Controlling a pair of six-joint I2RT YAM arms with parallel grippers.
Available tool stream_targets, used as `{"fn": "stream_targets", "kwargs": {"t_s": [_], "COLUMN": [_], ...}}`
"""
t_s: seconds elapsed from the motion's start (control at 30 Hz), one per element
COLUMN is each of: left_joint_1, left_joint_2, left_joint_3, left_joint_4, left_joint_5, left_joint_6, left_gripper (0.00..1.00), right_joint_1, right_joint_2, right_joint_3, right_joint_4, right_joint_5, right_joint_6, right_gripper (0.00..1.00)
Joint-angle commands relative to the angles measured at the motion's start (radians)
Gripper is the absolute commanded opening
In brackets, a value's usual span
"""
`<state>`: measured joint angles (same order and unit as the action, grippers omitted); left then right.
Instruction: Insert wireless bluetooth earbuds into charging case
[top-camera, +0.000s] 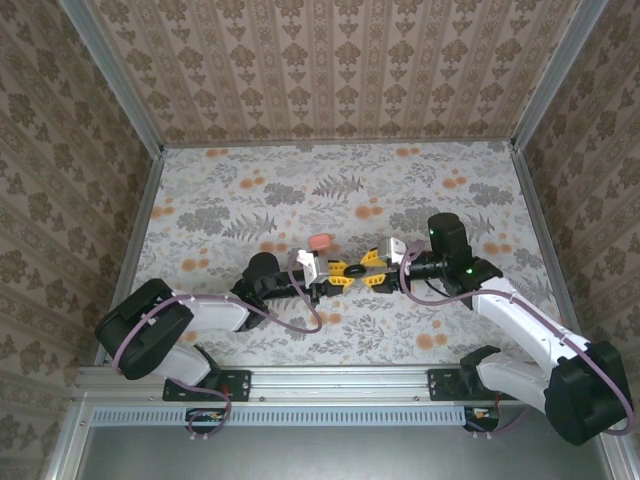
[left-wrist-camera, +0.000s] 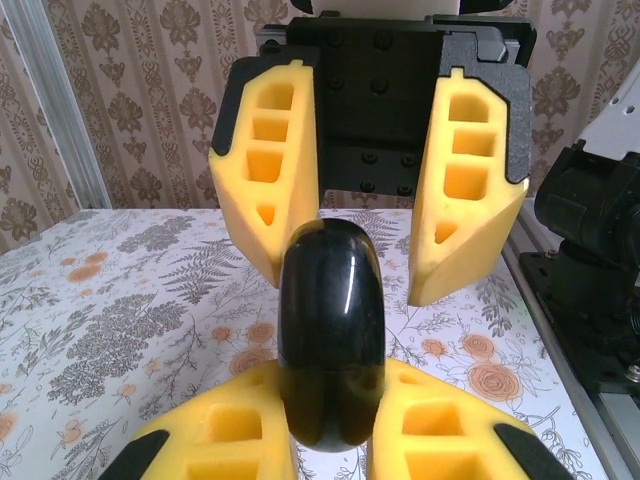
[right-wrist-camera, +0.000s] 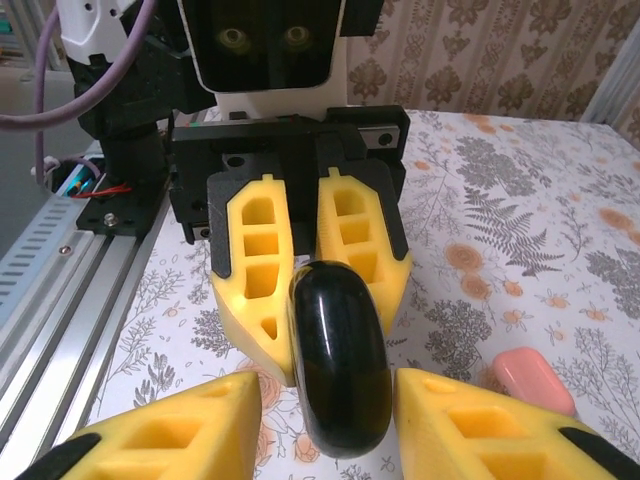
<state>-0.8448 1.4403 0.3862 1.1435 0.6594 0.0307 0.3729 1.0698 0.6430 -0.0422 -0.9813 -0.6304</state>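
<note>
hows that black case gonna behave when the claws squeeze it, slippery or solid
Probably slippery: the black case is glossy, with bright glints on its shell. Likely rigid: no dent shows where the left claw clamps it. Its rounded pebble form might pivot or squirt out if the right claw squeezes off-centre.

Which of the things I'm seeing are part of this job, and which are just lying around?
In the job: black case; left claw, clamped on it; right claw, around it.
Lying about: pink case, untouched.
</note>
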Motion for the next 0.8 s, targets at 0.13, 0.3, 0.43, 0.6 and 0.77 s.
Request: {"fn": "stream_targets", "kwargs": {"t_s": [0.13,0.3,0.43,0.6,0.77], "left_joint_1": [-0.002,-0.002,-0.003,-0.003,-0.002], "left_joint_2": [-0.034,-0.037,-0.037,-0.038,-0.038], "left_joint_3": [0.02,0.019,0.017,0.001,-0.037], "left_joint_4": [0.01,-0.002,-0.003,-0.01,-0.01], "left_joint_5": [0.027,0.019,0.003,-0.06,-0.164], "left_joint_6": [-0.001,0.003,0.004,0.016,0.016], "left_gripper": [0.14,0.15,0.27,0.52,0.72], "right_joint_1": [0.0,0.0,0.0,-0.001,-0.006], "right_joint_2": [0.042,0.05,0.048,0.048,0.062], "right_joint_3": [0.067,0.076,0.081,0.107,0.116], "right_joint_4": [-0.08,-0.094,-0.108,-0.16,-0.189], "right_joint_5": [-0.067,-0.044,-0.026,0.067,0.15], "right_joint_6": [-0.073,-0.08,-0.084,-0.052,0.002], "right_gripper": [0.31,0.24,0.23,0.23,0.23]}}
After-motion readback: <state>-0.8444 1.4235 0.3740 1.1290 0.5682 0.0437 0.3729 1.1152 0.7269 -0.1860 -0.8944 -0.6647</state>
